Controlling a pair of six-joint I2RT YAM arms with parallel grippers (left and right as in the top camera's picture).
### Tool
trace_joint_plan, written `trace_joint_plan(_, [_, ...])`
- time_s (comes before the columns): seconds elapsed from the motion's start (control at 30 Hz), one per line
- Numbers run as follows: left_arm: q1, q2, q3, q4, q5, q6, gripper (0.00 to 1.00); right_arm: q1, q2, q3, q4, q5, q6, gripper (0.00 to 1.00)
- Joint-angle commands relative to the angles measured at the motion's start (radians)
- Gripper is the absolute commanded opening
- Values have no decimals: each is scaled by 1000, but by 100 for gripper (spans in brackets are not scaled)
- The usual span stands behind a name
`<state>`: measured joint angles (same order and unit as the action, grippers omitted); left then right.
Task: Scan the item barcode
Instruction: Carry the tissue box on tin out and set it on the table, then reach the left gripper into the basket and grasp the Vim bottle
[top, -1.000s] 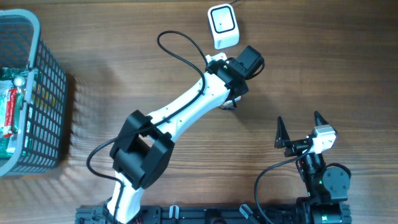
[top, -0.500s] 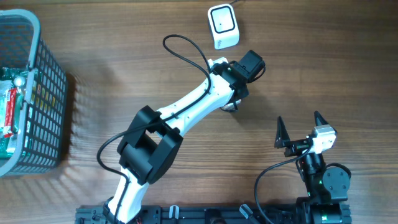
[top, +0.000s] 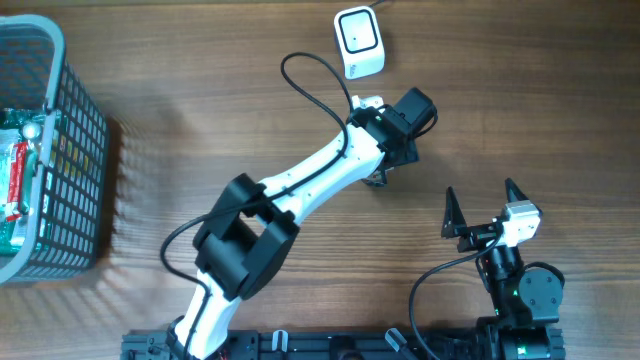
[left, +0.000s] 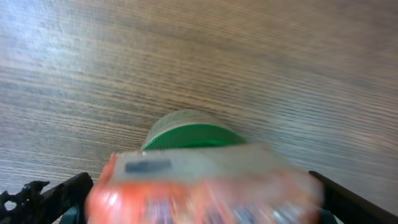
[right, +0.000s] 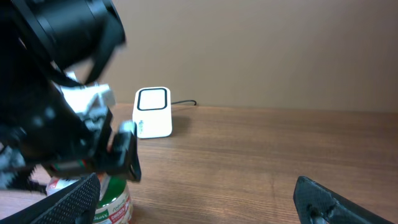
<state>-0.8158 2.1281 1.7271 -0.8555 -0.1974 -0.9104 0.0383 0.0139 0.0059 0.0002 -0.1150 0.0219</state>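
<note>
**A:** While the can (left: 202, 171) sits on the table (top: 200, 80) at about six o'clock of the scanner (top: 358, 42), the left gripper (left: 200, 180) is spread wide astride it. Whether it is gripped cannot be told.

**B:** And the right gripper (top: 484, 205)?

**A:** Held open and empty, well apart at four o'clock.

**B:** How is the can judged to handle?

**A:** Stiff, smooth-sided, perhaps slippery, with some weight. It is best taken across the round wall below the lid (left: 193, 134), so the label (left: 186, 202) is left partly uncovered. No barcode can be made out.
</note>
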Motion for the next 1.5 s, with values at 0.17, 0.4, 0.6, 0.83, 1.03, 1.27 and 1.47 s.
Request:
trace_joint_plan(0.17, [126, -367, 14, 3, -55, 211, 100, -3, -2, -1, 6, 2, 6, 100])
trace_joint_plan(0.4, [417, -681, 14, -23, -55, 690, 100, -3, -2, -1, 6, 2, 6, 100])
trace_joint_plan(0.6, [864, -865, 14, 60, -66, 724, 100, -3, -2, -1, 6, 1, 6, 100])
trace_joint_plan(0.83, [1340, -769, 14, 71, -66, 725, 100, -3, -2, -1, 6, 2, 6, 100])
trace_joint_plan(1.03, [1526, -538, 14, 14, 93, 920, 100, -3, -2, -1, 6, 1, 6, 100])
trace_joint_plan(1.27, [1527, -241, 12, -89, 292, 1117, 96, -3, -2, -1, 6, 2, 6, 100])
trace_joint_plan(1.47, [1527, -197, 10, -89, 322, 1117, 90, -3, -2, -1, 6, 2, 6, 100])
